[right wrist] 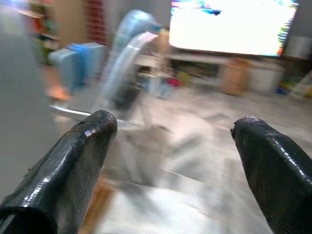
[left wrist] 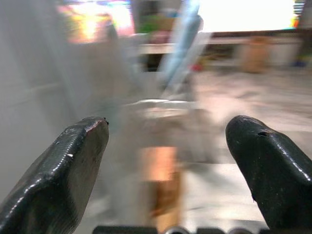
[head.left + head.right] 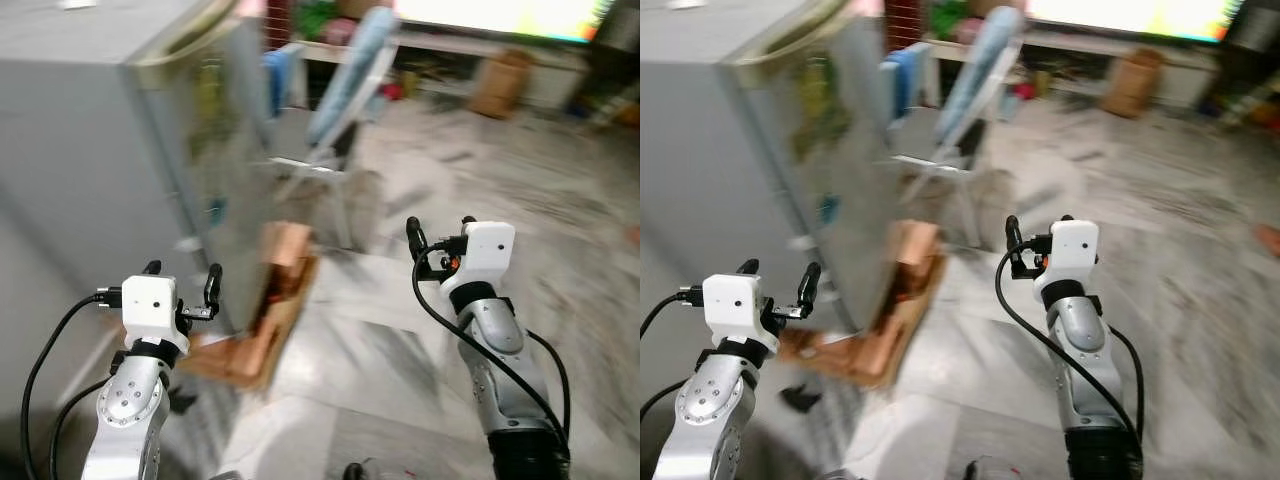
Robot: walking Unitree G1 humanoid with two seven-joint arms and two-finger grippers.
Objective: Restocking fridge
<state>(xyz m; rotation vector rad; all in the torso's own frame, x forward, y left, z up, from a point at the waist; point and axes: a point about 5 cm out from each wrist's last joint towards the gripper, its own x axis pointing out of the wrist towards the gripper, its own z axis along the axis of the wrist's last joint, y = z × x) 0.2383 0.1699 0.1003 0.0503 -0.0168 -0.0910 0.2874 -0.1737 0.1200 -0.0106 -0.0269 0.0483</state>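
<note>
A tall grey fridge (image 3: 90,150) stands at my left, blurred by motion, with its door (image 3: 235,170) seen edge-on. My left gripper (image 3: 183,272) is raised near the fridge's lower front, open, with nothing between its fingers (image 2: 73,165). To the right, my right gripper (image 3: 438,225) hangs over the bare floor, open and empty as well. The right wrist view looks past its two black fingers (image 1: 73,161) at a blurred chair and floor.
A wooden board with brown blocks lies on the marble floor at the fridge's foot. Behind it stands a white chair (image 3: 325,160) draped with blue cloth. A brown box (image 3: 500,80) and low shelves line the far wall. Open floor (image 3: 560,230) stretches to the right.
</note>
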